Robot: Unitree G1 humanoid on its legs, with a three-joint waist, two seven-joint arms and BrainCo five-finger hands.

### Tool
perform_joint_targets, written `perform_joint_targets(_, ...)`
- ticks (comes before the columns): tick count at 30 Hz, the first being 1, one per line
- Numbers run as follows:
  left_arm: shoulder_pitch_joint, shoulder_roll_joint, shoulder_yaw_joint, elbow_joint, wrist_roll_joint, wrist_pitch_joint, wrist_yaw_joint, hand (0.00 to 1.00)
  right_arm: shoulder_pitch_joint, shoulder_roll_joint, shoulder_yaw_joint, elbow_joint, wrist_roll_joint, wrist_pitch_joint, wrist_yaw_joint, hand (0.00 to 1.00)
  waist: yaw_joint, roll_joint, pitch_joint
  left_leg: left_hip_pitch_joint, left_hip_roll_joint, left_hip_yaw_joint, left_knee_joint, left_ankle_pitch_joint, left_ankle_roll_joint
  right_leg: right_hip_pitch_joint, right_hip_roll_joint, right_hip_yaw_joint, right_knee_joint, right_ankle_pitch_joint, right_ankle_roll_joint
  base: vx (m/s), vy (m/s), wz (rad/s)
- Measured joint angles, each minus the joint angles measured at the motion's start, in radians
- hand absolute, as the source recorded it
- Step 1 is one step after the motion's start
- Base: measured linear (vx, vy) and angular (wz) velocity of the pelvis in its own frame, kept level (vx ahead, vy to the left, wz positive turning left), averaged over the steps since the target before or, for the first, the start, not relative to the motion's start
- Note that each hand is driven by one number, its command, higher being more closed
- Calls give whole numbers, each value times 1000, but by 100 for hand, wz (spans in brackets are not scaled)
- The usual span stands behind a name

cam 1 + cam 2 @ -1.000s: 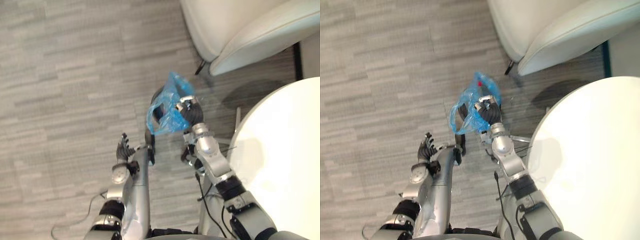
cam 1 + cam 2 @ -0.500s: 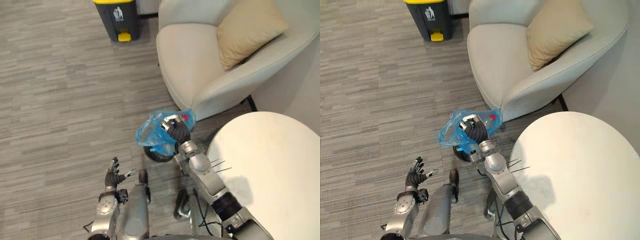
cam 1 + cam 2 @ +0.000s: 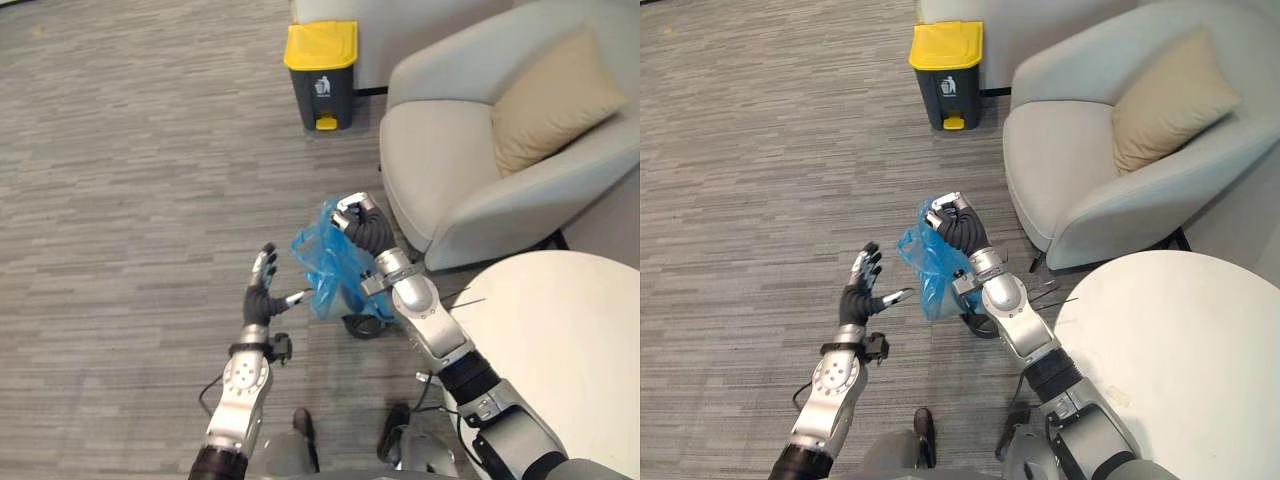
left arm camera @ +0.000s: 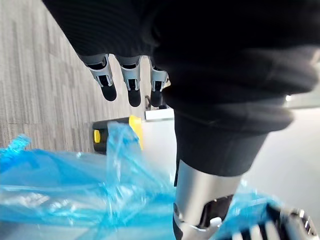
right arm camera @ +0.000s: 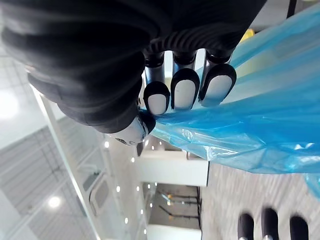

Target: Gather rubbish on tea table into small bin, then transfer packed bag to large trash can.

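The blue bag (image 3: 333,268) was held off the floor in the curled fingers of the right hand (image 3: 366,226). The left hand (image 3: 261,297) was spread empty just left of it. The trash can (image 3: 321,75) stood far ahead.

Right hand (image 5: 183,93) seemingly pinches blue bag (image 5: 250,117)

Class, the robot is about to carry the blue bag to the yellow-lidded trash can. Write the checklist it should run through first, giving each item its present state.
1. Grip of right robot hand on blue bag: ok, fingers curled round its bunched top.
2. Free left robot hand: ok, open beside the bag.
3. Sight of large trash can: ok, ahead on the floor by the armchair.
4. Open yellow lid: not ok, it is shut.
5. Bag tied closed: cannot tell.
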State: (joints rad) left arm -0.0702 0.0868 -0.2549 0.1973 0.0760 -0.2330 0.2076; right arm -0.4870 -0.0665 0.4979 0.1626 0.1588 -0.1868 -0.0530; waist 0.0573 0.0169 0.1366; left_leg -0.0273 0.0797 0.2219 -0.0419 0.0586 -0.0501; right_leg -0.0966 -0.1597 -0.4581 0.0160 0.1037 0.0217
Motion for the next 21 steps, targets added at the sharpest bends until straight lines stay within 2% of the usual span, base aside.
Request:
perform_joint_targets(1,-2,-1,-21,26,39,20,15,0,-8,16,48,-42,22,2,17,100,-2,-5,-21,7,-14,2,-14,6,7,15,1,6,-45,31,6,-21,100,-6)
perform_joint_targets(3,-10,-2,-32,52,57,26,21,0,-21,27,81,-64,42,3,23,100,-11,-6,-28,9,-21,4,-14,6,7,27,1,8,-68,46,11,-12,73,-4)
perform_joint_targets(4,-24,-2,-43,61,65,26,32,100,-30,29,107,-64,66,10,31,100,-14,-7,-39,9,-25,5,-14,6,7,32,1,11,-83,58,7,-18,60,-5)
perform_joint_targets(9,-119,20,-49,156,75,33,40,100,-59,30,224,-69,155,41,41,100,-15,-11,-43,29,-19,24,-21,5,7,46,19,43,-114,81,-2,-47,22,-17)
perform_joint_targets(13,-120,27,-49,161,74,32,59,100,-66,28,229,-69,198,41,55,100,-15,-12,-44,39,-5,28,-29,6,-3,47,36,53,-114,80,-3,-25,-11,-11)
perform_joint_targets(14,-120,30,-49,161,74,31,61,100,-66,28,233,-69,205,41,57,0,-15,-12,-44,41,0,30,-29,8,-7,47,38,56,-114,79,-5,-7,-17,-8)
perform_joint_targets(21,-36,36,-33,103,61,31,65,100,-66,18,287,-69,178,39,88,0,-18,-12,-44,46,21,47,-27,11,-11,40,59,79,-114,78,-11,7,-3,-11)
